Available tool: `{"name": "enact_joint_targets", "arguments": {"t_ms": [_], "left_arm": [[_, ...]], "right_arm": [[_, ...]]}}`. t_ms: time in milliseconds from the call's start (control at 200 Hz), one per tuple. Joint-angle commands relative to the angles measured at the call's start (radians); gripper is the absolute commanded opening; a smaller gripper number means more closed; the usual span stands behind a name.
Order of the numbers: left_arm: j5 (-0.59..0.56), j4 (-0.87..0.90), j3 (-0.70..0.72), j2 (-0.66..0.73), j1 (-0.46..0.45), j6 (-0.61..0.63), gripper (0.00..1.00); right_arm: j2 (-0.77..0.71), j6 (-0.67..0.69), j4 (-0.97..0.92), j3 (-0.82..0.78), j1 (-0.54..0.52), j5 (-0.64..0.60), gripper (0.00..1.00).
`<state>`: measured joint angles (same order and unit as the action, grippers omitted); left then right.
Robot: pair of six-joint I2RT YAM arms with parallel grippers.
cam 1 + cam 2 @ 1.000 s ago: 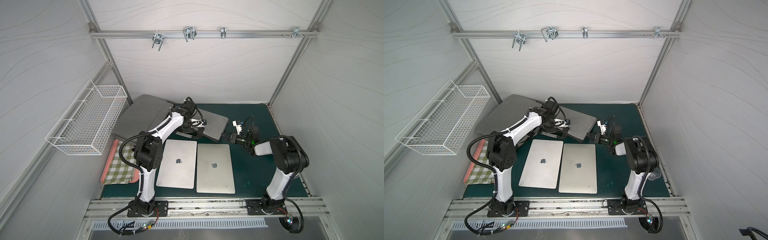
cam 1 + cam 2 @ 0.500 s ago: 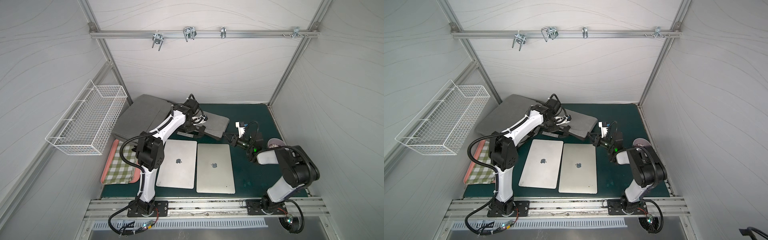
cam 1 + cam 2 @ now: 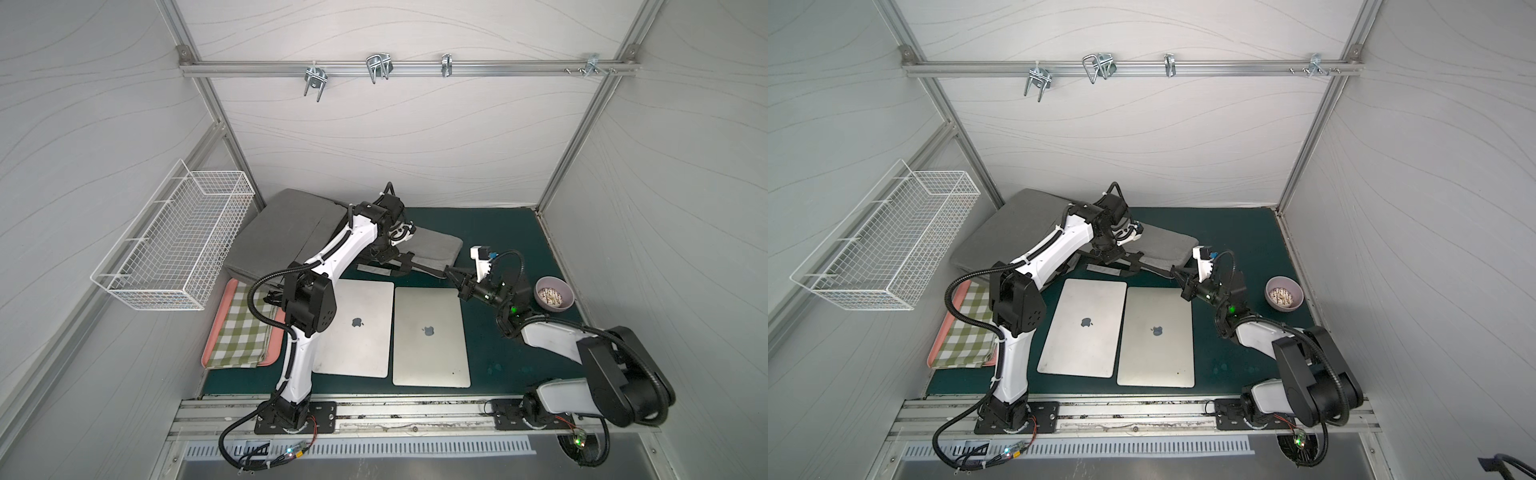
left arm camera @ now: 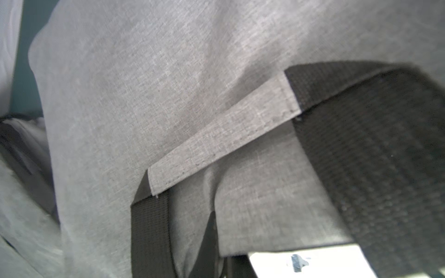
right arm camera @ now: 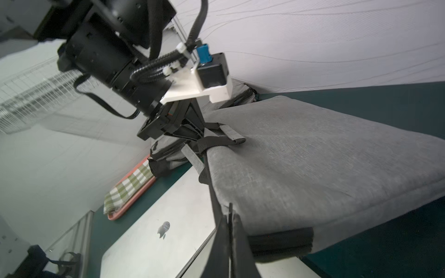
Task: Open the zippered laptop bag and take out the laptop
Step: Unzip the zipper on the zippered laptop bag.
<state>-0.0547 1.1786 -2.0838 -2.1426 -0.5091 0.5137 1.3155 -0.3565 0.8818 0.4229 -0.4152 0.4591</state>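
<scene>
Wire basket (image 3: 174, 245): fixed to the left wall, well apart from the rest.
Pink tray (image 3: 219, 322): at the left edge of the green mat (image 3: 498, 232), with a folded checked cloth (image 3: 245, 328) lying in it.
Back bag (image 3: 286, 224): a grey bag flat in the far left corner, partly under my left arm.
Laptop bag (image 3: 436, 245): grey, lying at the back middle of the mat, its left end overlapping the back bag. Its black handle straps face the laptops. In my right wrist view its near corner hangs over the back edge of a laptop.
Left gripper (image 3: 390, 259): down on the laptop bag at the handle straps, fingers together. I cannot tell whether a strap is pinched between them. My left wrist camera shows mostly grey cloth and black webbing up close.
Left laptop (image 3: 355, 328): lid closed, flat on the mat just in front of the laptop bag.
Right laptop (image 3: 430, 336): lid closed, just beside the left laptop, edges nearly touching.
Right gripper (image 3: 451, 275): at the laptop bag's near right corner, fingers clamped on a thin black tab (image 5: 230, 208) at the end of the bag's black edge strip.
Bowl (image 3: 538, 286): purple, on the mat to the right of my right gripper, apart from it.
</scene>
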Motion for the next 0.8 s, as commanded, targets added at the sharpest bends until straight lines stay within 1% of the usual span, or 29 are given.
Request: {"name": "enact_joint_targets", "arguments": {"t_ms": [0, 65, 130, 180, 260, 365, 435, 505, 545, 615, 745, 795], "left_arm": [[0.038, 0.007, -0.057, -0.035, -0.009, -0.132, 0.00], [0.041, 0.017, -0.061, -0.040, -0.011, -0.156, 0.00], [0.057, 0.034, -0.074, -0.044, -0.020, -0.161, 0.00], [0.059, 0.031, -0.071, -0.041, -0.034, -0.161, 0.00], [0.079, 0.021, -0.064, -0.028, -0.055, -0.167, 0.00], [0.108, 0.020, -0.051, -0.010, -0.068, -0.187, 0.00], [0.116, 0.045, -0.047, -0.007, -0.080, -0.187, 0.00], [0.137, 0.058, -0.035, 0.003, -0.098, -0.187, 0.00], [0.147, 0.045, -0.019, 0.016, -0.110, -0.187, 0.00], [0.160, 0.013, 0.018, 0.041, -0.125, -0.188, 0.00], [0.151, -0.031, 0.057, 0.058, -0.126, -0.181, 0.00], [0.141, -0.034, 0.059, 0.058, -0.126, -0.176, 0.00]], "right_arm": [[-0.090, 0.126, -0.022, 0.010, -0.053, -0.055, 0.00], [-0.115, 0.157, -0.046, 0.006, -0.074, -0.086, 0.00], [-0.133, 0.221, -0.123, 0.030, -0.124, -0.123, 0.00], [-0.127, 0.270, -0.147, 0.046, -0.173, -0.161, 0.00], [-0.104, 0.323, -0.167, 0.071, -0.213, -0.204, 0.00], [-0.102, 0.410, -0.200, 0.078, -0.254, -0.361, 0.00], [-0.099, 0.428, -0.207, 0.082, -0.253, -0.423, 0.00], [-0.075, 0.435, -0.208, 0.102, -0.260, -0.431, 0.00], [-0.051, 0.448, -0.217, 0.121, -0.276, -0.457, 0.00], [-0.011, 0.461, -0.199, 0.132, -0.291, -0.462, 0.00], [0.039, 0.446, -0.181, 0.151, -0.308, -0.429, 0.00], [0.041, 0.449, -0.188, 0.140, -0.312, -0.445, 0.00]]}}
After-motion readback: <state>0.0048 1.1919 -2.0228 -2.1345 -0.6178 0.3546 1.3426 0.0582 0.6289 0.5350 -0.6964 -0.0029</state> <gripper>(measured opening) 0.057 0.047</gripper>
